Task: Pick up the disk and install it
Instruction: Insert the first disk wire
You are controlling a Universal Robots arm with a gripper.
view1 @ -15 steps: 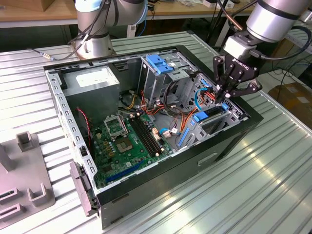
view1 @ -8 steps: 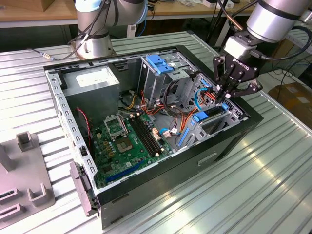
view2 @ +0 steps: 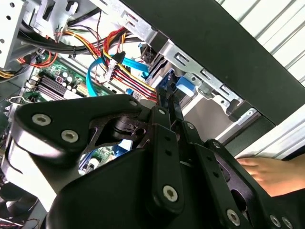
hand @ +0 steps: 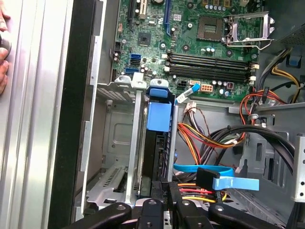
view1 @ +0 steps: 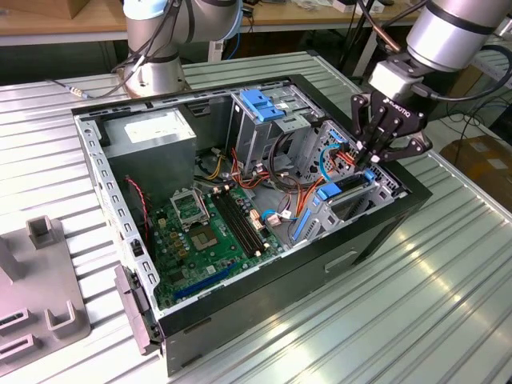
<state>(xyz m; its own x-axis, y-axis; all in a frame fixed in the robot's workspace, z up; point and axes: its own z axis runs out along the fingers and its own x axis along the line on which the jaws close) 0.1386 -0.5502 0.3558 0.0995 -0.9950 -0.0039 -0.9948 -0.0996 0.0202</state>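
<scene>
- So the gripper (view1: 373, 157) sits low at the drive bay on the exterior view's right side of the open PC case (view1: 376, 240), with its jaws pinched onto the top edge of the disk (hand: 153, 157).
- The disk itself stands on edge in the bay slot. In the first wrist view its blue carrier tab (hand: 158, 114) points toward the motherboard (hand: 200, 52), with a metal bay rail (hand: 136, 143) running just beside it.
- Looks to me like the insert is underway, not finished. Can't tell if the carrier has latched yet.
- For doing this well, I'd say keep the drive square to the rail so the blue carrier doesn't bind in the slot.
- Push should run straight along the slot, slow, no twisting.
- Watch the cables: the red and yellow power wires (view2: 128, 71) and the flat blue data cable (hand: 214, 174) hang right next to the fingers and could snag.
- A person's hand (view2: 271, 174) rests on the table just outside the case, so mind that side too.
</scene>
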